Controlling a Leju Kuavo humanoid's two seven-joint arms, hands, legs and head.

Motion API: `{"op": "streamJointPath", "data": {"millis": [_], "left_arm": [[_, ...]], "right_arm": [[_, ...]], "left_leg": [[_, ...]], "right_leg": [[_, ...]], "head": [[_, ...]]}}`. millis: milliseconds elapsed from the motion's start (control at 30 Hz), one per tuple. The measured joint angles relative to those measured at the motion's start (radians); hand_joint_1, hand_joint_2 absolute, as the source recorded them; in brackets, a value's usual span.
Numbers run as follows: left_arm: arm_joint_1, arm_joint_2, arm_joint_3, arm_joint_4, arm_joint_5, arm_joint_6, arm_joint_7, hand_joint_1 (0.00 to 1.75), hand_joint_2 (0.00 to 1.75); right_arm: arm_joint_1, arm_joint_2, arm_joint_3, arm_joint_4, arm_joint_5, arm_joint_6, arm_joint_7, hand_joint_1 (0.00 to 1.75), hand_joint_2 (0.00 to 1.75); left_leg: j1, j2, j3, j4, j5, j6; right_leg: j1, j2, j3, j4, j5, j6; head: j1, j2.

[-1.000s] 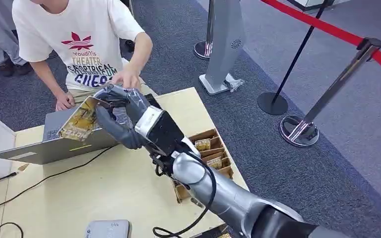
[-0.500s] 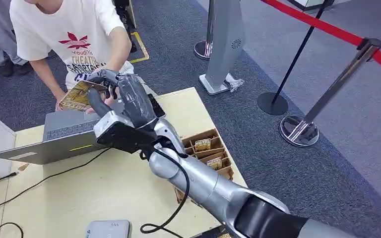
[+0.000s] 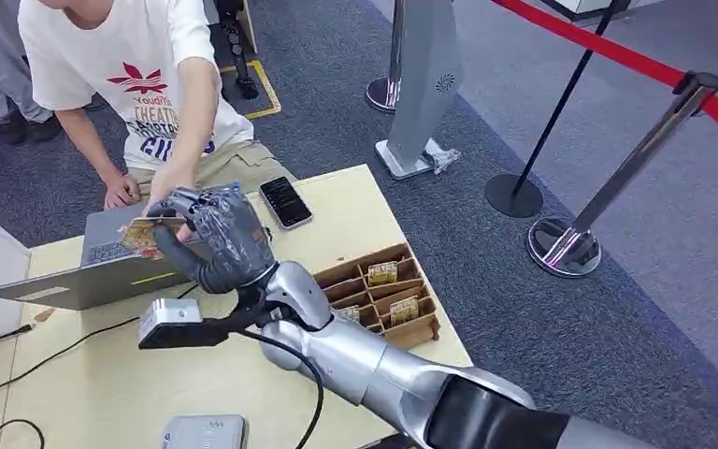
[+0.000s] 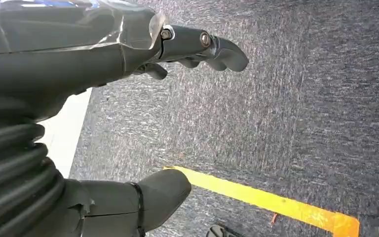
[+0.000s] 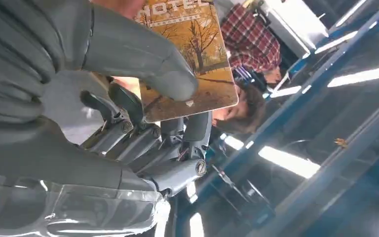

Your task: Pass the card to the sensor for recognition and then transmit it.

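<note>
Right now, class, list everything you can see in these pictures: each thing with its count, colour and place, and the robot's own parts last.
Card: one, golden-brown, held over the laptop, a person's hand on it.
Laptop: one, grey, far left of the table.
Phone: one, black, far edge of the table.
Box: one, brown cardboard, divided, right edge of the table, small packs inside.
Sensor: one, grey, near edge of the table.
Table: one, pale wood.
Stanchions: three, chrome and black, on the grey carpet.
Person: one, white shirt, behind the table.
Right robot hand: grey, holds the card.
Left robot hand: grey, hangs above the carpet, holding nothing.
</note>
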Motion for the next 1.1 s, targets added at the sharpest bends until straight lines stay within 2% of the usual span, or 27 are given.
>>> {"op": "streamJointPath", "data": {"millis": [100,133,167,200,233,533,667,767,900,1100], "left_arm": [[0.001,0.0,0.006,0.0,0.008,0.006,0.0,0.0,1.75],[0.001,0.0,0.01,0.0,0.011,0.009,0.0,0.0,1.75],[0.001,0.0,0.015,0.0,0.014,0.01,0.0,0.0,1.75],[0.001,0.0,0.019,0.0,0.017,0.013,0.0,0.0,1.75],[0.001,0.0,0.021,0.0,0.021,0.016,0.0,0.0,1.75],[0.002,-0.003,0.055,0.0,0.06,0.033,0.011,0.0,1.75],[0.003,-0.005,0.071,0.002,0.073,0.038,0.011,0.0,1.75],[0.003,-0.008,0.077,0.002,0.083,0.045,0.011,0.0,1.75],[0.004,-0.013,0.094,0.003,0.097,0.048,0.011,0.0,1.75],[0.013,-0.021,0.115,0.011,0.121,0.05,0.005,0.0,1.75]], "right_arm": [[0.014,0.013,-0.001,0.028,0.086,-0.002,-0.018,1.71,1.75],[0.019,0.018,-0.004,0.038,0.113,-0.003,-0.026,1.45,1.75],[0.023,0.023,-0.007,0.046,0.132,-0.003,-0.03,0.84,1.75],[0.028,0.03,-0.013,0.054,0.153,-0.003,-0.036,0.12,1.75],[0.032,0.035,-0.02,0.061,0.174,-0.003,-0.039,0.0,1.75],[0.042,0.081,-0.032,0.112,0.188,-0.003,-0.074,0.0,1.75],[0.041,0.09,-0.024,0.12,0.144,-0.003,-0.079,0.0,1.75],[0.041,0.09,0.002,0.109,0.09,0.0,-0.059,0.0,1.75],[0.042,0.076,0.043,0.048,0.031,0.02,-0.035,0.0,1.75],[0.054,0.014,0.087,-0.12,-0.063,0.123,0.021,0.0,1.75]], "left_leg": [[0.0,0.0,0.0,0.0,0.0,0.0],[0.0,0.0,0.0,0.0,0.0,0.0],[0.0,0.0,0.0,0.0,0.0,0.0],[0.0,0.0,0.0,0.0,0.0,0.0],[0.0,0.0,0.0,0.0,0.0,0.0],[0.0,0.0,0.0,0.0,0.0,0.0],[0.0,0.0,0.0,0.0,0.0,0.0],[0.0,0.0,0.0,0.0,0.0,0.0],[0.0,0.0,0.0,0.0,0.0,0.0],[0.0,0.0,0.0,0.0,0.0,0.0]], "right_leg": [[0.0,0.0,0.0,0.0,0.0,0.0],[0.0,0.0,0.0,0.0,0.0,0.0],[0.0,0.0,0.0,0.0,0.0,0.0],[0.0,0.0,0.0,0.0,0.0,0.0],[0.0,0.0,0.0,0.0,0.0,0.0],[0.0,0.0,0.0,0.0,0.0,0.0],[0.0,0.0,0.0,0.0,0.0,0.0],[0.0,0.0,0.0,0.0,0.0,0.0],[0.0,0.0,0.0,0.0,0.0,0.0],[0.0,0.0,0.0,0.0,0.0,0.0]], "head": [[0.0,0.0],[0.0,0.0],[0.0,0.0],[0.0,0.0],[0.0,0.0],[0.0,0.0],[0.0,0.0],[0.0,0.0],[0.0,0.0],[0.0,0.0]]}}
